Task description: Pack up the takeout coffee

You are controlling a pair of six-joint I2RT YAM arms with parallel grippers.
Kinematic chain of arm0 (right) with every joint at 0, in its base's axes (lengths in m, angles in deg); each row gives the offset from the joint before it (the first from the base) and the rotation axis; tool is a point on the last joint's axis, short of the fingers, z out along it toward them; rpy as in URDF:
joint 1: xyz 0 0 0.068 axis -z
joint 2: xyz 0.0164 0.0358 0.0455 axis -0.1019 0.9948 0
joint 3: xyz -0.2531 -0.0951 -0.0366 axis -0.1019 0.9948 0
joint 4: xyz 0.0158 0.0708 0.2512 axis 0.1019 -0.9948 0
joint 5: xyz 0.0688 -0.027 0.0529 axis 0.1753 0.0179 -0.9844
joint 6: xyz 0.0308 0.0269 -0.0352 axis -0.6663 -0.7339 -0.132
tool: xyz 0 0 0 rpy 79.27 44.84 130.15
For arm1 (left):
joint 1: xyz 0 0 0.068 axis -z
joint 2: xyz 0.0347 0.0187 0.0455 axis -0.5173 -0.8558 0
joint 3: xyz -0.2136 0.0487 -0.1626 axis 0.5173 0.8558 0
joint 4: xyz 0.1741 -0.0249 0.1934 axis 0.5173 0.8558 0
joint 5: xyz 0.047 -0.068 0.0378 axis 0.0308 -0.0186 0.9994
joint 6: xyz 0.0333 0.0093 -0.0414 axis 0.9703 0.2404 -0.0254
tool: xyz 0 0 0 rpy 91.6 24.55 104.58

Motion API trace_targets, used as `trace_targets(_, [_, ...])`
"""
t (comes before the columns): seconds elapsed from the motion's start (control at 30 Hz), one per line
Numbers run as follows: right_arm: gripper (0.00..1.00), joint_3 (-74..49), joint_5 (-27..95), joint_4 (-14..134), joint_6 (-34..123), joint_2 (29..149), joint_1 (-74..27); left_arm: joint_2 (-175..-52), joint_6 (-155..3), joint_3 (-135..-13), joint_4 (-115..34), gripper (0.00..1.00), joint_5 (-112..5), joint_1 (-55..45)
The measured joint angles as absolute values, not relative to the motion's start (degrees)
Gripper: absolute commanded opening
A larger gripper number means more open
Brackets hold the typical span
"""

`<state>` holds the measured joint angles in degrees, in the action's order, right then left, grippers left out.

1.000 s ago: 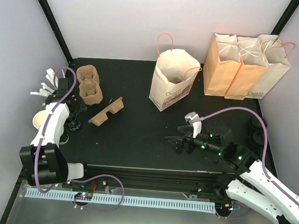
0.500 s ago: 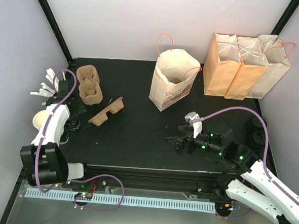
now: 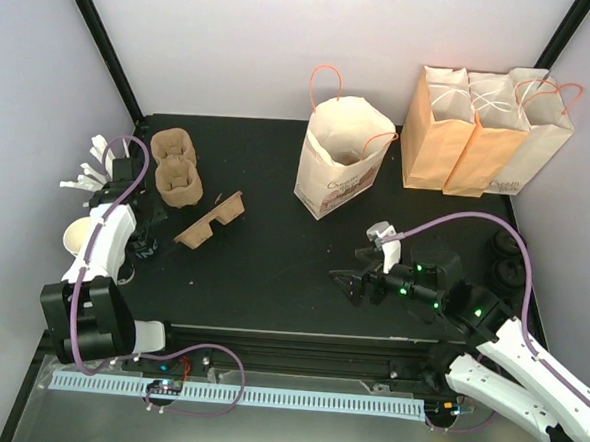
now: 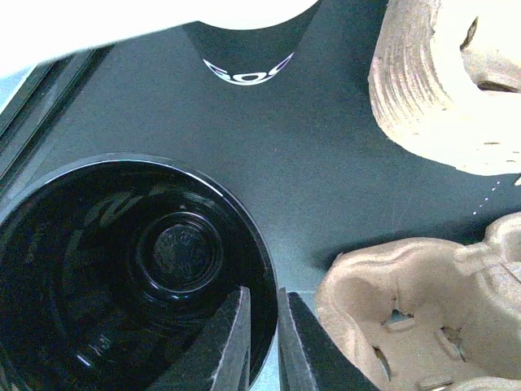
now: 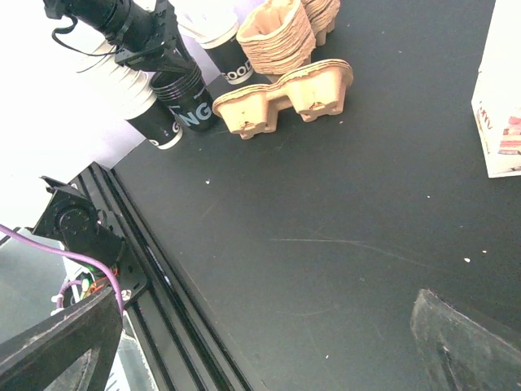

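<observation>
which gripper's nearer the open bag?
Right. The right gripper hangs open just in front of the open bag; the left gripper is far off at the left edge, pinching a black cup.

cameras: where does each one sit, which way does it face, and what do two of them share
top external: high behind the bases, looking down on the table; left arm and right arm show.
left wrist: looks straight down into the black cup; left tool pinches its rim.
right wrist: low, facing across the table toward the left arm; right tool open, fingers at the bottom corners.
shared: both wrist views show the black cup and pulp carriers.
</observation>
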<state>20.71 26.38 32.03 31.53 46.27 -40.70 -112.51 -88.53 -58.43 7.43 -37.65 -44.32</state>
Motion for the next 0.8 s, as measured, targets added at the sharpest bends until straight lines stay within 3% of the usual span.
trace_targets(0.17, [1.0, 20.71, 26.38, 31.99, 31.44, 46.36, -40.7, -112.75, -87.96, -58.43, 6.95, 0.02, -37.89, -44.32])
trace_targets(0.73, [1.0, 20.71, 26.4, 32.01, 31.44, 47.58, -40.7, -110.43, -86.61, -57.75, 6.71, 0.02, -42.02, -44.34])
trace_targets(0.8, [1.0, 20.71, 26.4, 32.01, 31.44, 47.62, -40.7, -110.43, -86.46, -58.04, 7.1, 0.05, -42.04, -44.34])
